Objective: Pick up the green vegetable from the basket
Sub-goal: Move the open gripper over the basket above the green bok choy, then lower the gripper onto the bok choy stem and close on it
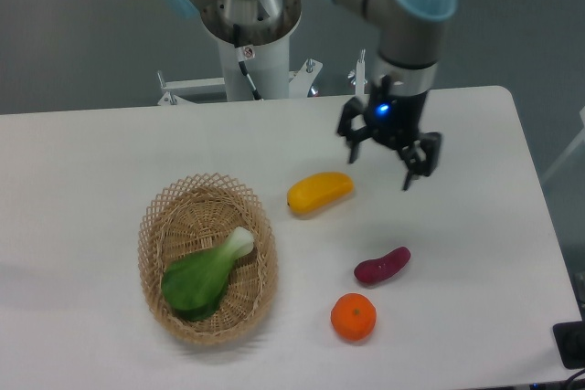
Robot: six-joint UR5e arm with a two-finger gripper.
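The dark-green leafy bok choy with its short white stalk lies inside the oval tan wicker basket on the white bench. At the basket's two o'clock, the black two-finger hand hangs released, empty, above the bench.

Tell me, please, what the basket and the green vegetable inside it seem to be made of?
The basket looks like woven wicker or rattan, light tan and matte: crossing strands and an open lattice rim show. The green vegetable seems moulded plastic or foam, a toy: its dark-green leaf and white stalk are smooth, evenly coloured, with a slight sheen. Which of the two cannot be told.
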